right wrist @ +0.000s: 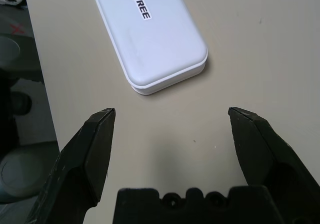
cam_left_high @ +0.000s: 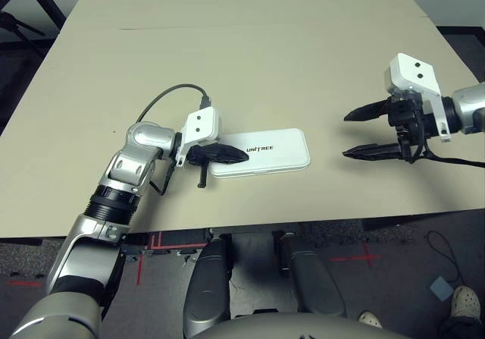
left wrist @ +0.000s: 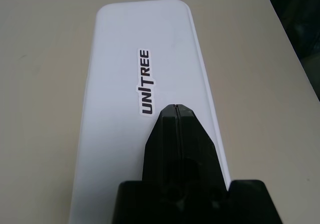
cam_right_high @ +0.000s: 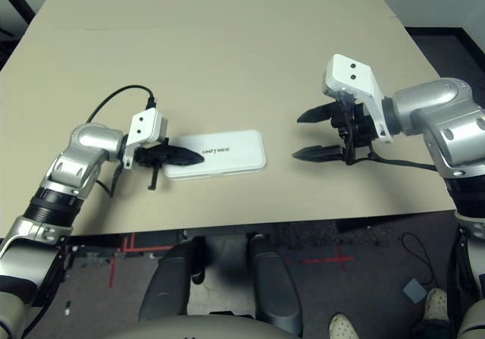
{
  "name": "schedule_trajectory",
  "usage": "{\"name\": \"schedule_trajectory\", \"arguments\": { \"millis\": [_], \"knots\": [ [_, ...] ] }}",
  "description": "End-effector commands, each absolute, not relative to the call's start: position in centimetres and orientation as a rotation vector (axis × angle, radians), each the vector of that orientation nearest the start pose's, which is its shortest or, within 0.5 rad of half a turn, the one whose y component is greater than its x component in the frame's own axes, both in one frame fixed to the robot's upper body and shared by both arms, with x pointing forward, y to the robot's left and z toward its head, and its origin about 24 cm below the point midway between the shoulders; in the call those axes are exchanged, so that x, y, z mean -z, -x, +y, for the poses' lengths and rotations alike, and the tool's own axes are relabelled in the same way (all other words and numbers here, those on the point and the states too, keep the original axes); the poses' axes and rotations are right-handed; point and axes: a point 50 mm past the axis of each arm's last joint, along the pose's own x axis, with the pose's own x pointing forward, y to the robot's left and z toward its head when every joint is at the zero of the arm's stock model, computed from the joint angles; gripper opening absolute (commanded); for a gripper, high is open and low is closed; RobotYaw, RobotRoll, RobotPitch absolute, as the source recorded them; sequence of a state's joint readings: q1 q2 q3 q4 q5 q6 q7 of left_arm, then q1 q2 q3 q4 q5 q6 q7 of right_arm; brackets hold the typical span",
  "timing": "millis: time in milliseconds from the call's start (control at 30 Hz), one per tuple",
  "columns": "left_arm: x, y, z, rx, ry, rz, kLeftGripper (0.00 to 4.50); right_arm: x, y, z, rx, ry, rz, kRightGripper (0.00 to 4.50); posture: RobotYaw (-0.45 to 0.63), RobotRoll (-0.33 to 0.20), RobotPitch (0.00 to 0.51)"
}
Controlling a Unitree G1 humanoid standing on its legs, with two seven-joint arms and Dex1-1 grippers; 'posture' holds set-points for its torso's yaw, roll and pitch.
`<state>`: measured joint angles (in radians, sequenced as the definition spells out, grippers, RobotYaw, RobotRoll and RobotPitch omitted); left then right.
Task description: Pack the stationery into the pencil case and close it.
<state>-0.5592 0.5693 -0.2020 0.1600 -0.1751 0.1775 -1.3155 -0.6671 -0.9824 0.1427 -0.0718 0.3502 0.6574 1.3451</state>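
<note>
The white pencil case [cam_left_high: 265, 151] lies flat near the table's front edge with its lid down and the dark UNITREE print facing up. My left gripper [cam_left_high: 241, 155] is shut, its black fingertips pressed together over the left part of the lid [left wrist: 145, 58]. My right gripper [cam_left_high: 349, 134] hovers to the right of the case, apart from it, wide open with nothing between its fingers [right wrist: 100, 134]. The case [right wrist: 150, 33] lies beyond them in the right wrist view. The stationery is out of view.
The beige table [cam_left_high: 250, 58] stretches far behind the case, with a seam line across it. A black cable [cam_left_high: 163, 96] loops from my left wrist. The table's front edge [cam_left_high: 265, 224] runs just below the case, with floor and red tape marks beyond.
</note>
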Motion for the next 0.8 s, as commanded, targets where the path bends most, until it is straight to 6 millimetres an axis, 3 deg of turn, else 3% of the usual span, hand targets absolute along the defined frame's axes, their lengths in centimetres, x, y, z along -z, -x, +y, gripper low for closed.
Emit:
{"name": "schedule_trajectory", "arguments": {
  "millis": [33, 67, 167, 367, 500, 633, 800],
  "knots": [
    [-12.6, -30.0, 16.0, 1.327, -0.431, 0.186, 0.03, -21.6, -28.9, -21.5, -1.178, 0.535, 0.388, 4.50, 0.02, 0.000, 0.232],
    [-13.0, -29.9, 16.1, 1.307, -0.417, 0.160, 0.03, -21.6, -29.1, -21.4, -1.164, 0.520, 0.370, 4.50, 0.02, 0.000, 0.232],
    [-14.3, -29.6, 16.8, 1.218, -0.332, 0.093, 0.62, -21.4, -30.0, -21.4, -1.088, 0.400, 0.276, 4.50, 0.03, 0.000, 0.225],
    [-15.7, -29.1, 20.4, 0.899, -0.190, -0.023, 2.90, -19.6, -31.7, -22.6, -0.849, 0.206, 0.142, 4.50, 0.04, 0.000, 0.217],
    [-16.3, -29.1, 24.0, 0.569, -0.144, -0.125, 4.49, -18.1, -33.1, -23.6, -0.637, 0.140, 0.060, 4.50, 0.04, 0.000, 0.215],
    [-16.6, -28.8, 29.7, 0.164, -0.100, -0.204, 4.49, -16.5, -34.9, -25.6, -0.324, 0.084, -0.007, 4.50, 0.08, 0.000, 0.218],
    [-16.4, -28.8, 33.4, -0.048, -0.101, -0.233, 4.49, -15.4, -36.0, -27.5, -0.124, 0.085, -0.045, 4.50, 0.09, 0.000, 0.215]
  ]
}}
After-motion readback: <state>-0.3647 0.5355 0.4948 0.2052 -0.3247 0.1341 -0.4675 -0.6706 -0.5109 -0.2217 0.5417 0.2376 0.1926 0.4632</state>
